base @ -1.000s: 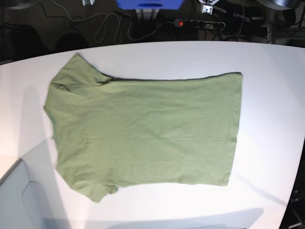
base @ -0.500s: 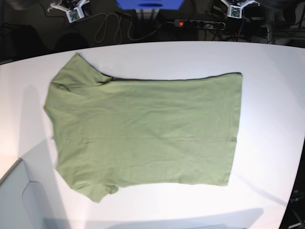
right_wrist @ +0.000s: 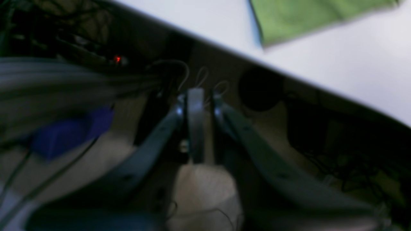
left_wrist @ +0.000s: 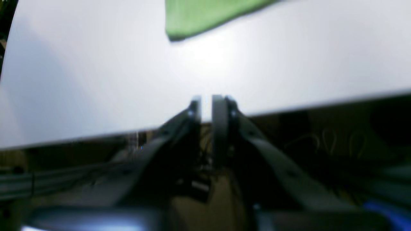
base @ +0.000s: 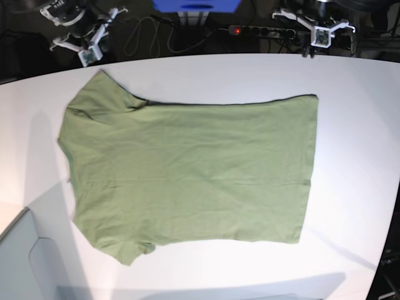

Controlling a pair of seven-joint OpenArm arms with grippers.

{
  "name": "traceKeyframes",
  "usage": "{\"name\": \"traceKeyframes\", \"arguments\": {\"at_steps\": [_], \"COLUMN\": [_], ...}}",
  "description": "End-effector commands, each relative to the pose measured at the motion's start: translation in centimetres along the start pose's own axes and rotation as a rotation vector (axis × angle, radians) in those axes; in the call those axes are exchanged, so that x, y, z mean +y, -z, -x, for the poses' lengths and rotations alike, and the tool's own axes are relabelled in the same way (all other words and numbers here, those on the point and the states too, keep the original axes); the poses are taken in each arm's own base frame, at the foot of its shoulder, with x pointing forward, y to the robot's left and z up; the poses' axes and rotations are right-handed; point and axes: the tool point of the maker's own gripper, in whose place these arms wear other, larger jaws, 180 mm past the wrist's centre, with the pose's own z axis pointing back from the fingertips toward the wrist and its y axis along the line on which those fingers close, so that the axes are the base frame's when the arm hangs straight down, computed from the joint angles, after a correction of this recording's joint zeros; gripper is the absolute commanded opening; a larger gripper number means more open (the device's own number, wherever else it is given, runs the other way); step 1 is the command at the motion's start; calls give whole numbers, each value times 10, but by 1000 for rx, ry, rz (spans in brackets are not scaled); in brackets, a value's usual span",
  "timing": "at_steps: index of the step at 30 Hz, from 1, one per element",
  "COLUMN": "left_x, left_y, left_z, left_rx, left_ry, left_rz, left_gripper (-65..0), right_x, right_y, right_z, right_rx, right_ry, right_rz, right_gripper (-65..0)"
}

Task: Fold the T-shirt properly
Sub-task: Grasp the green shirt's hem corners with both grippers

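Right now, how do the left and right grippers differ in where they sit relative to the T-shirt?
The right gripper hangs just past the table's far edge, close to the T-shirt sleeve corner. The left gripper also hangs beyond that edge, near the hem end, but with more bare table between it and the cloth. Both show a narrow gap between the jaws, hold nothing, and touch no fabric.

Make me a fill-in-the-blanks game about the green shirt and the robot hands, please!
1. The T-shirt is colored ____.
2. It lies flat on a ____ table.
3. The number of grippers touching it is ____.
4. The left gripper and right gripper sit by the table's ____ edge.

Missing words: green; white; zero; far
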Motion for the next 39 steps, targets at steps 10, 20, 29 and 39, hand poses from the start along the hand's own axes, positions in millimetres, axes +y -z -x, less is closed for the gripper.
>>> {"name": "traceKeyframes", "arguments": {"at_steps": [10, 20, 29, 39], "left_x": [42, 69, 44, 41], "left_y": [18, 87, 128, 122], "left_z": [-46, -31, -13, 2], "left_rx": [-180, -189, -133, -99], "left_ry": [-219, -301, -342, -359], "left_rz": [-84, -156, -93, -102], "left_gripper": [-375, -373, -373, -374], "right_x": [-8, 16, 17, 15], "right_y": [-1, 10, 12, 11], "right_z": [-20, -45, -52, -51], "right_rx": [-77, -137, -156, -153], "right_ry": [-22, -45, -50, -49], "right_rz": [14, -58, -61, -56], "right_gripper": [-201, -201, -201, -201]}}
